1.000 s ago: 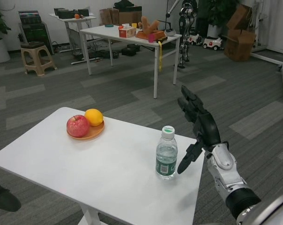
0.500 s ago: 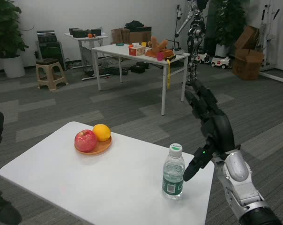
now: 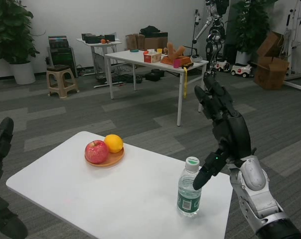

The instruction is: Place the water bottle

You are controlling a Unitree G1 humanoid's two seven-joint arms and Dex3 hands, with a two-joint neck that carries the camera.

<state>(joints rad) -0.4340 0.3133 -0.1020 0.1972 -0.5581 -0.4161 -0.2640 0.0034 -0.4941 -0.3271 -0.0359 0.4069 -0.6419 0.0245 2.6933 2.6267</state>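
One water bottle (image 3: 189, 187) stands upright near the white table's (image 3: 66, 191) right edge, clear, green-labelled, white-capped. The right hand (image 3: 225, 134) hovers beside it, fingers spread, holding nothing. The left hand (image 3: 0, 144) waits at left; its state is unclear.

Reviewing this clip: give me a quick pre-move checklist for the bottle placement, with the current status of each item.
1. Water bottle upright on the white table: ok.
2. Cap on the bottle: ok.
3. Right hand open, apart from the bottle: ok.
4. Bottle well in from the table's right edge: not ok, it stands near that edge.
5. Plate with apple and orange away from the bottle: ok.
6. Left hand state: cannot tell.
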